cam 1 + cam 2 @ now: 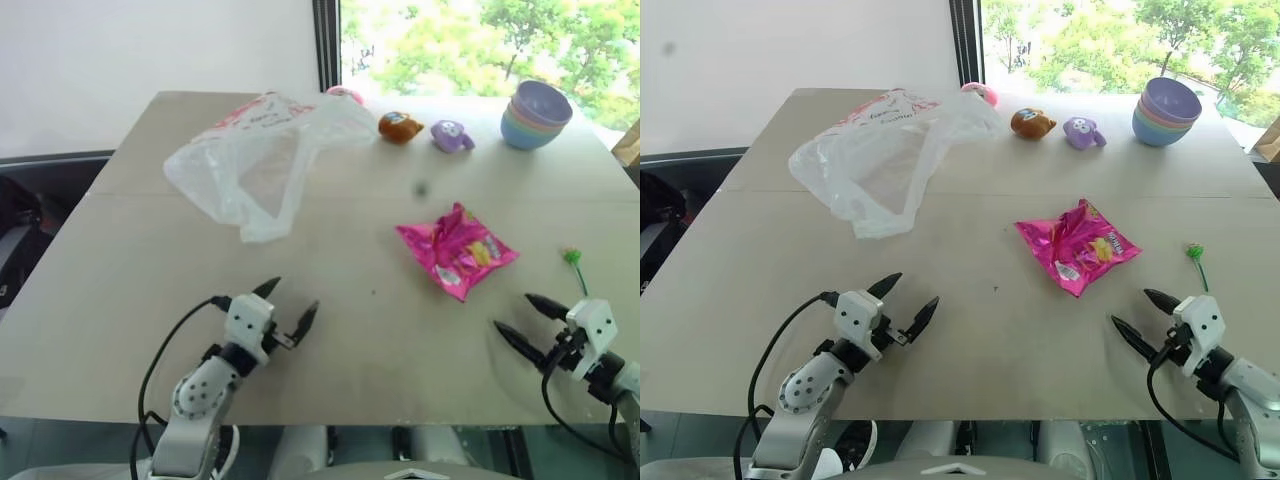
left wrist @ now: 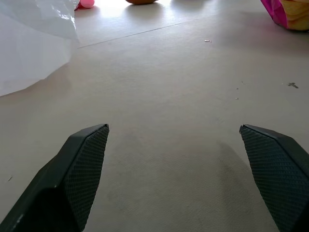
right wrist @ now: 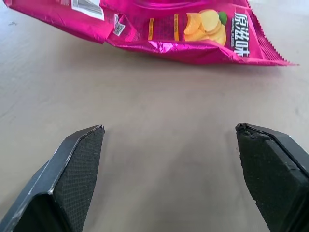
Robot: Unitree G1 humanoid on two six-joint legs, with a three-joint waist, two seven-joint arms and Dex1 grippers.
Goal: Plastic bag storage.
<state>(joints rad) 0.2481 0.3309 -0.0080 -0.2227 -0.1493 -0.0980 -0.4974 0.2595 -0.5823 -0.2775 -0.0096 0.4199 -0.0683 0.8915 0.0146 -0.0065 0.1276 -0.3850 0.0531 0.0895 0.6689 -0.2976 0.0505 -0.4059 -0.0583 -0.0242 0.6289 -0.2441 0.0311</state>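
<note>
Translucent white film, crinkled and printed in red near its far end, made up the plastic bag (image 1: 262,160), which lay slumped on the far left part of the table (image 1: 330,350), its long axis running from the near-left toward the far-right, where it ended just beside a small pink toy (image 1: 344,94).

From the left gripper (image 1: 285,307) the bag lay ahead and a little to the left, well apart, with bare tabletop between. That gripper stood wide, both black fingers spread and holding nothing. The right gripper (image 1: 518,318) was equally wide and empty, low over the near right of the table, and faced the pink snack packet (image 1: 458,248) instead. By my reading the left arm was clearly the nearer to the bag, so a reach forward and slightly leftward looked the likely opening.

Several things were hard to judge. The handle loops could not be picked out among the folds, nor which end was the bag's mouth. In the left wrist view the bag (image 2: 34,43) was cut off at the frame's edge. Where the bag was meant to go could not be told; the stacked bowls (image 1: 536,114), the brown toy (image 1: 399,127) and the purple toy (image 1: 451,136) stood along the far edge.
</note>
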